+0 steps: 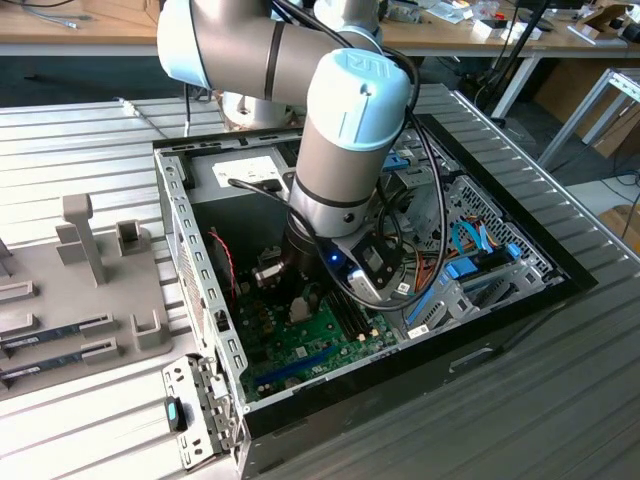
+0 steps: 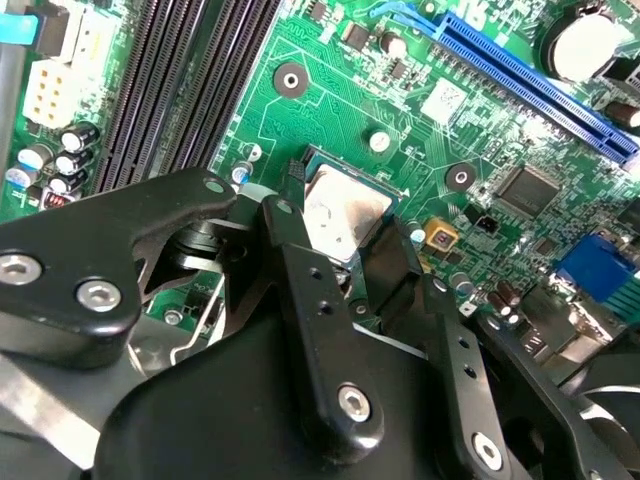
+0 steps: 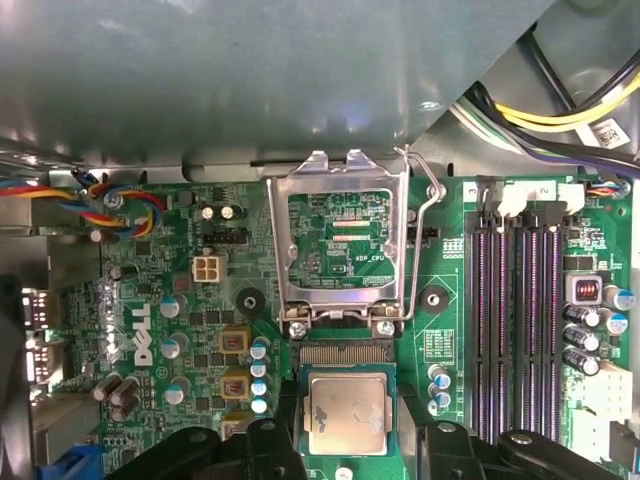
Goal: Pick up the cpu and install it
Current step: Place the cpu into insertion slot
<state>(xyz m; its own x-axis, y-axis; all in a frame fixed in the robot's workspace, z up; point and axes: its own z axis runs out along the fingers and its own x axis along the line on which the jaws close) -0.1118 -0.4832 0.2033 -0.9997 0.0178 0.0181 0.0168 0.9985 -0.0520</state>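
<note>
Ribbed metal tabletop [image 1: 70, 140] carries one open computer case [image 1: 196, 268], and one arm [image 1: 345, 140] reaches steeply down into it, wrist pointing at the motherboard [image 3: 200, 300]. On that board one socket frame [image 3: 345, 172] stands hinged open, so the green board shows through its window, and one wire lever [image 3: 425, 180] is swung up along the frame's side.

One cpu [image 3: 347, 415] lies flat, silver top up, just beyond the frame's hinge end, over the socket. A narrow strip of socket contacts [image 3: 345, 353] shows between the cpu and the hinge. I cannot tell whether the cpu is seated or just above the socket. One gripper [image 3: 348, 400] straddles it. Its two black fingers [image 2: 300, 290] are drawn in narrowly against two opposite edges of the cpu, clasping it as far as the wrist views show.

Four dark memory slots [image 3: 520, 320] run side by side near the frame, on the lever side. One long blue expansion slot [image 2: 530, 75] lies farther from the frame, past the cpu. A bundle of coloured wires [image 3: 110, 205] sits well apart from the frame on the side opposite the slots, and yellow and black cables [image 3: 560, 115] hang beyond the frame's free end.

In the exterior view the arm's wrist covers the frame and the cpu. Outside the case, well apart from the frame, a grey fixture [image 1: 60, 290] holds memory sticks [image 1: 60, 328].
</note>
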